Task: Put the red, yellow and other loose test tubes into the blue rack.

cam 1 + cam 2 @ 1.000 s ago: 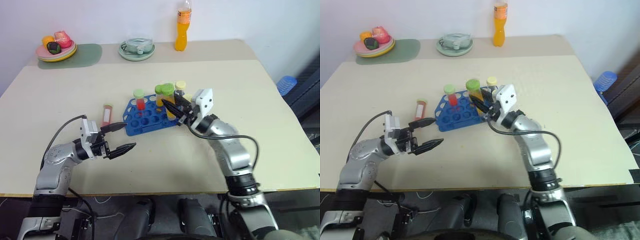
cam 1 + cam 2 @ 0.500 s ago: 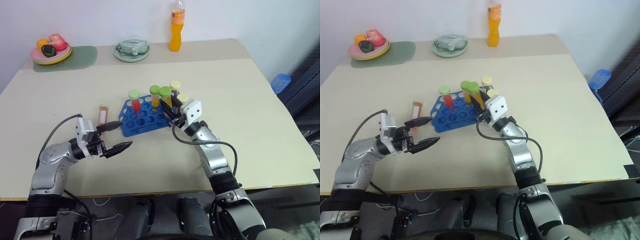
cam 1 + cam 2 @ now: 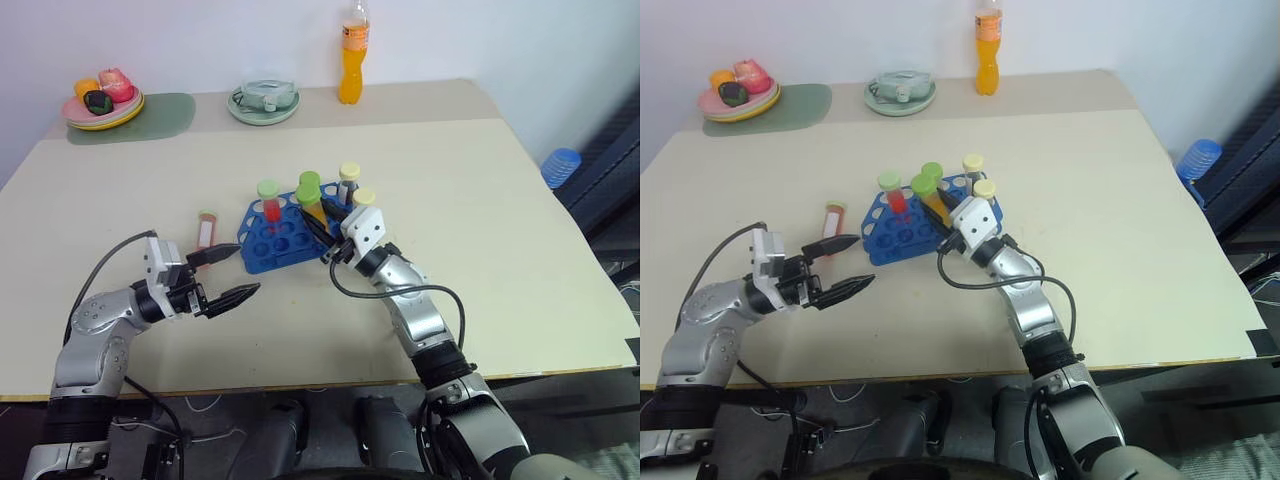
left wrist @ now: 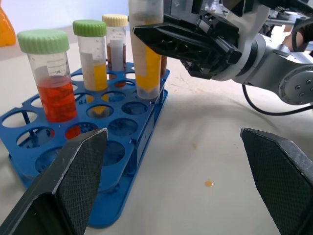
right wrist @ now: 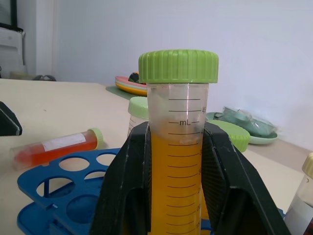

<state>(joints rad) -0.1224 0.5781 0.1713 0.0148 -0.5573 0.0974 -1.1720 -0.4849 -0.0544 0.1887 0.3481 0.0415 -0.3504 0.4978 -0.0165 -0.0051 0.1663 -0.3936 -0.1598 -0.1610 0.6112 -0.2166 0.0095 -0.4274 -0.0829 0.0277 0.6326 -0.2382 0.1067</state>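
Head view: yellow tube is clamped in right end effector over blue rack; 1 red tube lies on worktop beside rack.

L wrist view: left end effector is spread wide, empty.

R wrist view: tube should be kept upright, centred over a free hole. "mL" is legible.

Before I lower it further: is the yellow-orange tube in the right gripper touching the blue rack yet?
Cannot tell. In the left wrist view the yellow-orange tube held by the right gripper ends level with the blue rack edge, hiding any gap.
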